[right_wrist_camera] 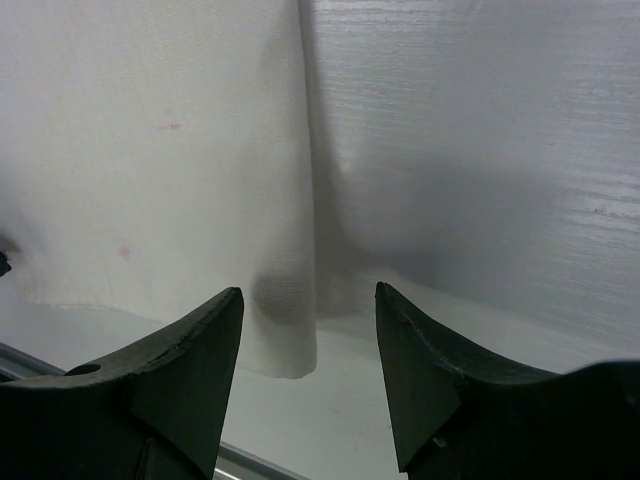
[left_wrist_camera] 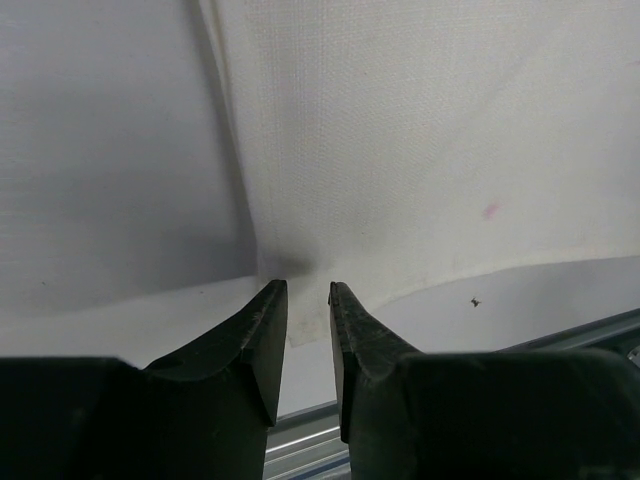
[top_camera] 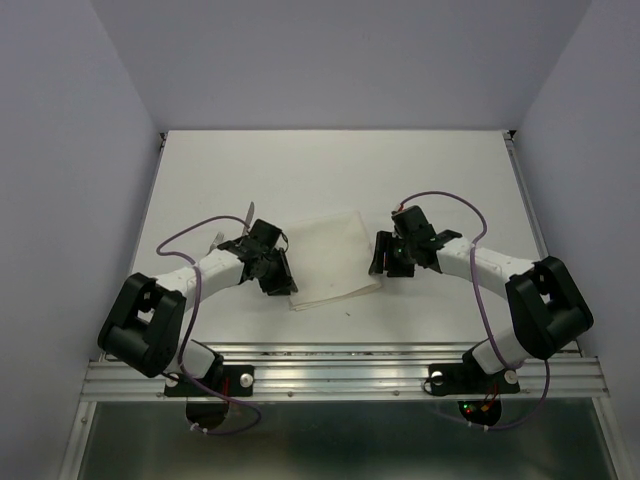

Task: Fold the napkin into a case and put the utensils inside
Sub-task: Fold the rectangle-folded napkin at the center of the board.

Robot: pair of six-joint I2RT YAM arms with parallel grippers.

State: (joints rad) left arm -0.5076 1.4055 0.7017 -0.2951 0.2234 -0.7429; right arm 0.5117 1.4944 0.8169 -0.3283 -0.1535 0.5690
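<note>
The white napkin (top_camera: 331, 258) lies flat on the table between my two grippers. My left gripper (top_camera: 279, 273) sits at its near left corner. In the left wrist view the jaws (left_wrist_camera: 305, 288) stand a narrow gap apart, with the napkin (left_wrist_camera: 400, 150) corner just beyond the tips and nothing held. My right gripper (top_camera: 383, 256) is at the napkin's right edge. In the right wrist view it (right_wrist_camera: 308, 290) is wide open with the napkin's (right_wrist_camera: 150, 150) near corner lying between the fingers. The silver utensils (top_camera: 248, 213) lie behind my left arm, mostly hidden. No folded case shows.
The white table (top_camera: 330, 170) reaches back to the pale walls. The metal rail (top_camera: 340, 372) runs along the near edge, just past the napkin's front edge. A small dark speck (left_wrist_camera: 476, 301) lies on the table near the napkin.
</note>
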